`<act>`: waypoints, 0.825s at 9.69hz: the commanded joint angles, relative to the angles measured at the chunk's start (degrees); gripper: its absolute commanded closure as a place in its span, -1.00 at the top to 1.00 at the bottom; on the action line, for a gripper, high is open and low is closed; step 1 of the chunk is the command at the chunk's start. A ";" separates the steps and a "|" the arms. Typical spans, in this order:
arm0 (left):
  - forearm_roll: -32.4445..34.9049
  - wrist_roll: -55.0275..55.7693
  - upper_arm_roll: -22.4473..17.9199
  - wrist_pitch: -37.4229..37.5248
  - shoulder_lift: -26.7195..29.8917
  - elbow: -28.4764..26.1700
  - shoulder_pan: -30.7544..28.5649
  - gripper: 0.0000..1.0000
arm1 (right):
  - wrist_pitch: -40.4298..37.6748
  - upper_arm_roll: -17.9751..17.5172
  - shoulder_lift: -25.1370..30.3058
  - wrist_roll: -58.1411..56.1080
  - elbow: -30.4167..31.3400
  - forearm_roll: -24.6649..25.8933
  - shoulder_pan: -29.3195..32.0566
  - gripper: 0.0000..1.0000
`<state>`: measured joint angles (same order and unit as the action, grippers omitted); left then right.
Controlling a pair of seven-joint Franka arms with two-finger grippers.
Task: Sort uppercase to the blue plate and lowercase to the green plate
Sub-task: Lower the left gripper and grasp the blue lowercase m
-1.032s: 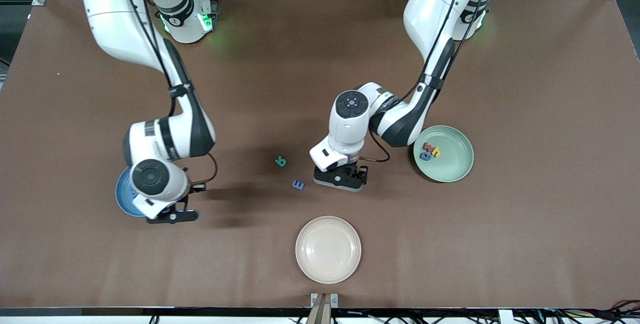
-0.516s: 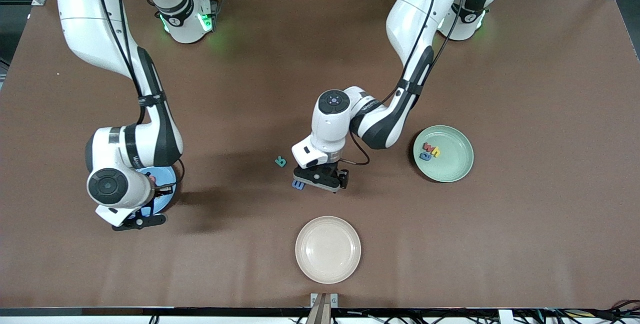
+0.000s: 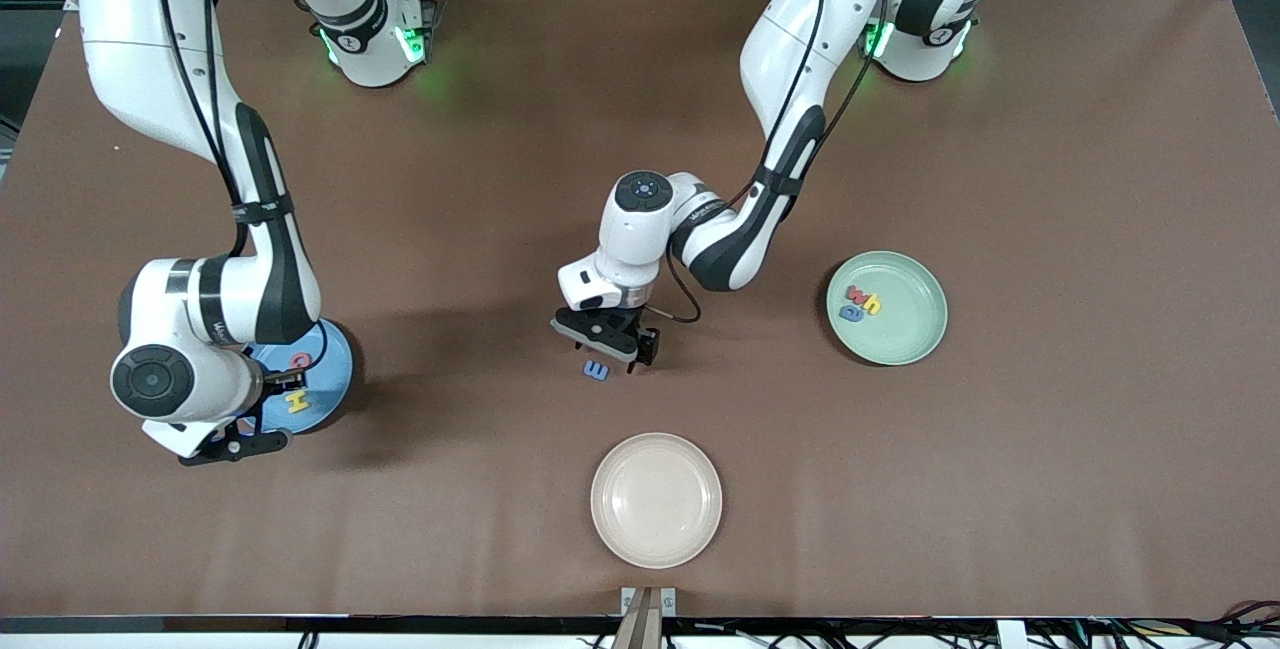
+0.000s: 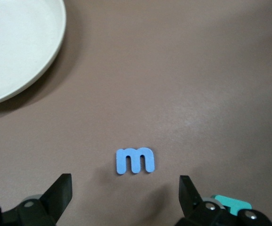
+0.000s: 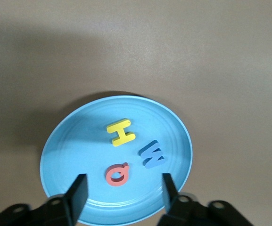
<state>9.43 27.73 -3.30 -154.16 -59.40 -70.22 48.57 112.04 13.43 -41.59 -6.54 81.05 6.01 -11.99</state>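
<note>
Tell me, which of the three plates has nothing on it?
The cream plate, nearest the camera. The blue plate and green plate both hold letters.

We are looking at a robotics lab: two white arms are bolted along one edge of a brown-covered bench (image 3: 1050, 179), aluminium framing stands at its corners, and power strips and bundled cables crowd the floor past that edge.
</note>
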 commanded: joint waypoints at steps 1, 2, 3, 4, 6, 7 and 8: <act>-0.99 -1.54 -1.53 -2.00 -1.67 3.06 0.47 1.00 | 0.64 -0.86 0.98 -0.31 1.13 0.31 0.56 1.00; -1.17 -1.28 -1.97 -3.93 -2.64 3.15 0.38 1.00 | 0.64 -0.86 0.98 0.21 1.04 0.31 0.57 1.00; -1.34 -1.19 -2.76 -5.00 -3.52 3.50 0.30 1.00 | 0.81 -0.95 0.81 0.30 1.04 0.31 0.48 1.00; -1.61 -1.18 -2.85 -5.27 -4.22 4.20 0.21 1.00 | 0.90 -0.95 0.72 0.30 1.04 0.31 0.56 1.00; -1.70 -1.27 -3.64 -7.29 -4.67 4.21 -0.41 1.00 | 0.90 -0.86 0.54 0.30 1.22 0.31 0.74 1.00; -1.87 -1.27 -3.64 -7.38 -4.67 4.21 -0.41 1.00 | 0.82 -0.86 0.37 0.30 1.30 0.31 1.18 1.00; -2.57 -1.27 -3.38 -7.38 -4.67 4.21 -0.41 1.00 | 0.90 -0.86 0.28 0.30 1.22 0.31 1.44 1.00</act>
<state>8.99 27.14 -6.13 -161.03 -62.59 -68.45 47.68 112.32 13.26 -41.75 -6.48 81.60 6.00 -11.69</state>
